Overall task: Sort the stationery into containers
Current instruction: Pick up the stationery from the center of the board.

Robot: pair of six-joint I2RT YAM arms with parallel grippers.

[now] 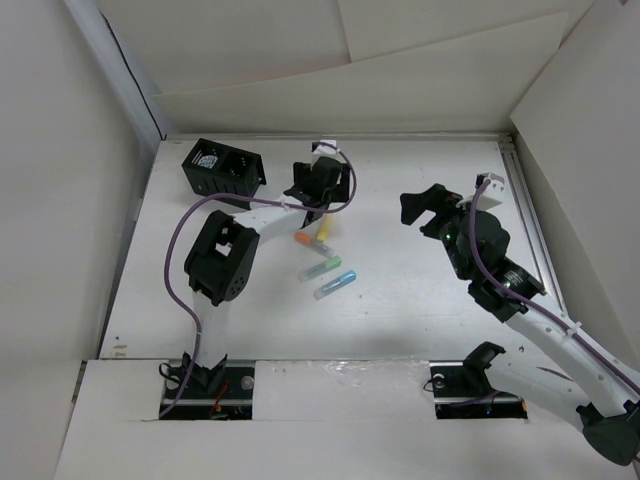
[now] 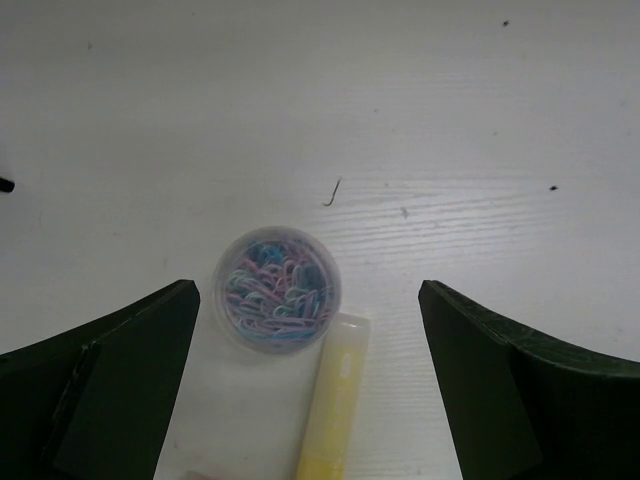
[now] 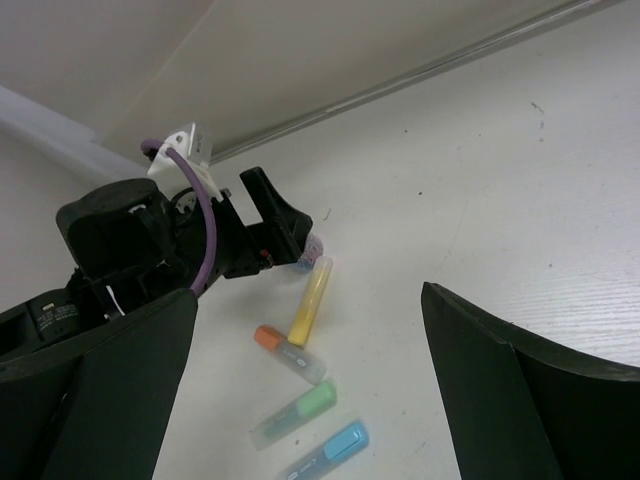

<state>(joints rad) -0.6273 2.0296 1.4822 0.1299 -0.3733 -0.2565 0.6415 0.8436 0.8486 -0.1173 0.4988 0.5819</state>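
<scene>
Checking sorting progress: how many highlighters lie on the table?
4, clustered together: yellow by the left gripper, orange beside it, green then blue towards the near edge.

This was a robotics lab test cell: a white table (image 1: 420, 310) walled in by plain white boards (image 1: 50, 200). The left arm (image 1: 215, 262) and right arm (image 1: 490, 245) were bolted at its near edge, trailing purple cables (image 1: 170, 262).
</scene>
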